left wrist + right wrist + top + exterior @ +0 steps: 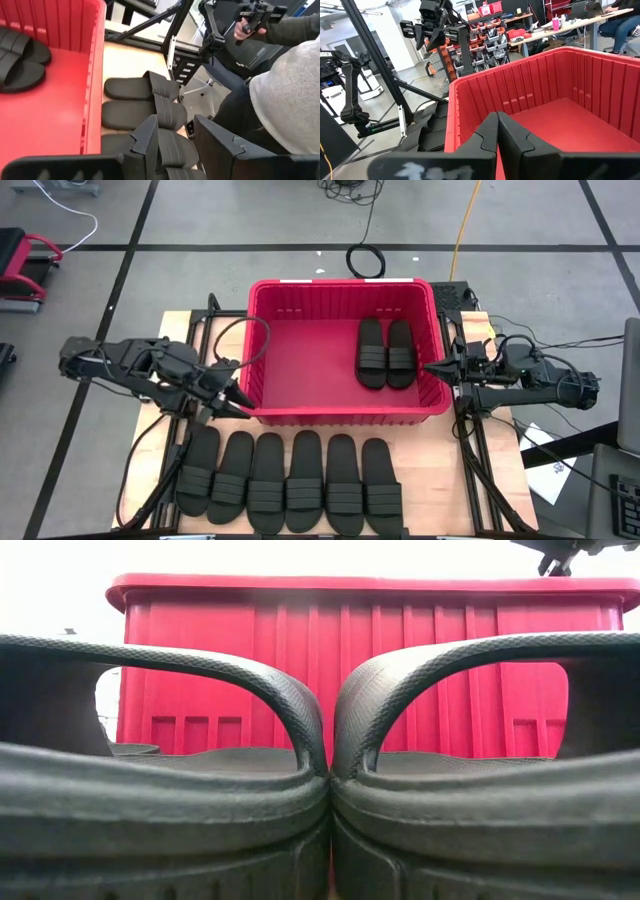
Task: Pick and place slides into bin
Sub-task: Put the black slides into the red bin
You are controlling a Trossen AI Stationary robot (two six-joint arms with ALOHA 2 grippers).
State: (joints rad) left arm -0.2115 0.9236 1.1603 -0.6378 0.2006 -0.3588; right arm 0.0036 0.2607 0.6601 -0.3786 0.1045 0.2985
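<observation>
Six matte black slides (285, 475) with ribbed straps lie abreast on the pale wooden desk (150, 440). Behind them stands the ribbed red bin (345, 412), holding two more (386, 352). The left gripper (235, 402), fingers apart, hovers at its front-left corner; the right gripper (432, 367), fingers together, at its right rim. Beyond is grey, taped floor (200, 220).
</observation>
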